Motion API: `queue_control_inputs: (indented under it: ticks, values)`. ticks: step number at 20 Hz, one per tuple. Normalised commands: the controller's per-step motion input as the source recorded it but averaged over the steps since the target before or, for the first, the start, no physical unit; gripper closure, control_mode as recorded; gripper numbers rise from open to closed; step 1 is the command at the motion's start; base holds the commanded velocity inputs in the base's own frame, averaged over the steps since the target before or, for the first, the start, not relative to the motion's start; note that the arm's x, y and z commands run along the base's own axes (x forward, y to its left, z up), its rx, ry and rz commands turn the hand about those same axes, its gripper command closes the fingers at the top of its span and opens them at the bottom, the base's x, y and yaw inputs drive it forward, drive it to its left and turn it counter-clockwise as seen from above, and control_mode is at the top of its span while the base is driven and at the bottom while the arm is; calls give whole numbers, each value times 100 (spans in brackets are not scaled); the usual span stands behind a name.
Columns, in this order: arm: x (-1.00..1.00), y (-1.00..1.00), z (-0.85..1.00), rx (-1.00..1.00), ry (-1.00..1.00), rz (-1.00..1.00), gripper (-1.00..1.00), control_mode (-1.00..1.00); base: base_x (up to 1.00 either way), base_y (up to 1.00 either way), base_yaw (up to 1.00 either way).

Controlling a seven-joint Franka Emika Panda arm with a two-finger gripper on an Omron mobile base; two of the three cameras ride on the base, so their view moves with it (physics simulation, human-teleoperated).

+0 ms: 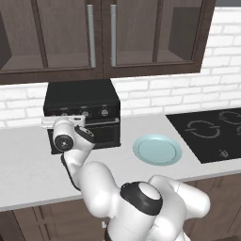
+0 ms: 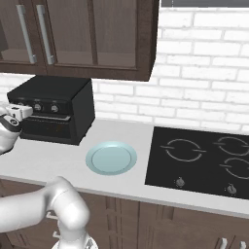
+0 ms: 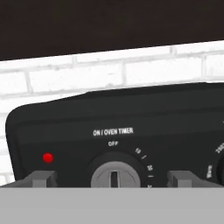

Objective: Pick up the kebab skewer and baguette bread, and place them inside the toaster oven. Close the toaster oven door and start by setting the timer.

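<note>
Claw (image 3: 112, 180) first, nearest to me: my two dark fingertips (image 3: 41, 178) stand spread wide with nothing between them, one on each side of the round grey timer knob (image 3: 115, 176), dead ahead and centred. Its pointer sits at OFF. I judge the next move is a short push forward, clench on the knob, then twist. Beyond, the black boxy toaster oven (image 1: 82, 98) sits on the white counter (image 1: 28, 164), its dark glass drop-down door (image 1: 101, 134) shut. Right of it lies a pale blue round plate (image 1: 156, 149), bare; skewer and baguette are presumably inside the oven.
</note>
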Motion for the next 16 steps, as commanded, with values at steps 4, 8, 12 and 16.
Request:
queue_control_inputs:
  ticks: [4, 8, 12, 16]
  values:
    - [7, 0, -10, 0, 0, 0, -100, -100, 0, 0, 0]
    - [4, 0, -7, 0, 0, 0, -100, -100, 0, 0, 0]
    - [0, 0, 0, 0, 0, 0, -100, -100, 0, 0, 0]
    - [0, 0, 0, 0, 0, 0, -100, -100, 0, 0, 0]
